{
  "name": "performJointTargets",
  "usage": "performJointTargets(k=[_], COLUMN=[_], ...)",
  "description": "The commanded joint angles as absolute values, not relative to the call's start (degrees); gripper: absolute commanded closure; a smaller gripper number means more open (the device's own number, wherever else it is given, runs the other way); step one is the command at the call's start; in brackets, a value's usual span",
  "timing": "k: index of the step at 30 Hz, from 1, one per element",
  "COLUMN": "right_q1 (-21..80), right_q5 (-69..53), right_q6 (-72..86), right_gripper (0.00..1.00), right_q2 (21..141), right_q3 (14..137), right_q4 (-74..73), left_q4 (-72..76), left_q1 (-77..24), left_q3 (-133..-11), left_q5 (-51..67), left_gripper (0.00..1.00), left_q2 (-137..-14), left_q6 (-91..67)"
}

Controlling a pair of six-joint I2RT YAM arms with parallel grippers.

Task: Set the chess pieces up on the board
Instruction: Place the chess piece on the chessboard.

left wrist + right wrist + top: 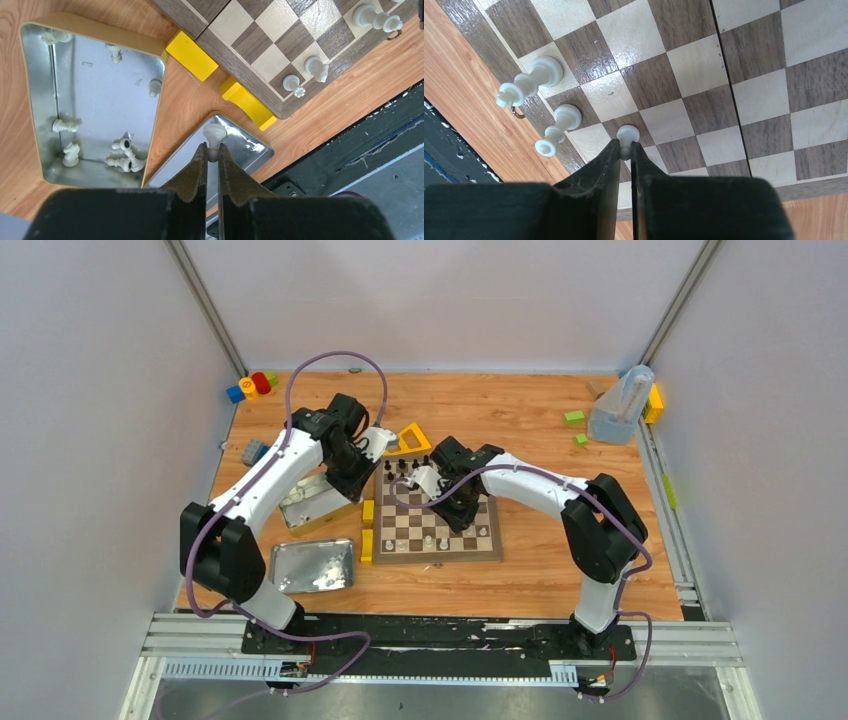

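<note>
The board (437,515) lies mid-table with black chess pieces (405,468) on its far rows and white ones near the front. My left gripper (213,150) is shut on a white pawn (214,132), held in the air above a flat tin lid (245,145) off the board's left corner. My right gripper (625,149) is shut on another white pawn (628,134) over a dark square of the board (704,100) in its near rows. Two taller white pieces (530,80) (558,127) stand beside it on the edge row.
An open tin (100,80) holds several loose white pieces. Two yellow blocks (191,55) (247,101) lie against the board's left side. A yellow triangle (410,440), toy blocks (252,385) and a clear container (622,405) sit at the back.
</note>
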State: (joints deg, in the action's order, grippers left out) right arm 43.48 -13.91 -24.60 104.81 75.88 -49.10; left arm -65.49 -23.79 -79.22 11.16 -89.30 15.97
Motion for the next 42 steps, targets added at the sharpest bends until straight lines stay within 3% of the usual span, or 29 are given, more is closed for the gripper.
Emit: performJointTargets(k=[1,4,9,20,32,42], right_q1=[43.9,43.9,44.0,36.8,18.2,10.3], right_q5=[-12.8,-13.1,-13.3,-22.1,-30.2,-35.2], right_q6=[-25.6,-25.6,-25.3,-22.9,-19.3,-17.9], right_gripper=[0.84,0.73,0.64,0.62,0.63,0.63], right_q2=[105.1,104.9,103.8,92.4,73.7,68.5], right_q3=[78.1,78.5,79.2,80.5,69.4,62.7], right_q4=[-49.7,-50.1,-50.5,-46.8,-35.9,-33.4], left_q4=[-66.0,-66.0,-66.1,-66.2,-68.8,-69.3], left_q1=[-23.5,-23.5,-23.5,-25.8,-34.9,-40.0], left_q3=[-79.8,-79.7,-79.7,-79.9,-83.6,-86.8], left_q5=[11.1,11.1,11.1,13.9,9.8,6.3], left_gripper=[0.99,0.99,0.99,0.98,0.97,0.97], left_q2=[-89.5,-89.6,-90.0,-93.4,-103.1,-109.9], left_q6=[16.7,16.9,17.3,21.7,20.3,18.0])
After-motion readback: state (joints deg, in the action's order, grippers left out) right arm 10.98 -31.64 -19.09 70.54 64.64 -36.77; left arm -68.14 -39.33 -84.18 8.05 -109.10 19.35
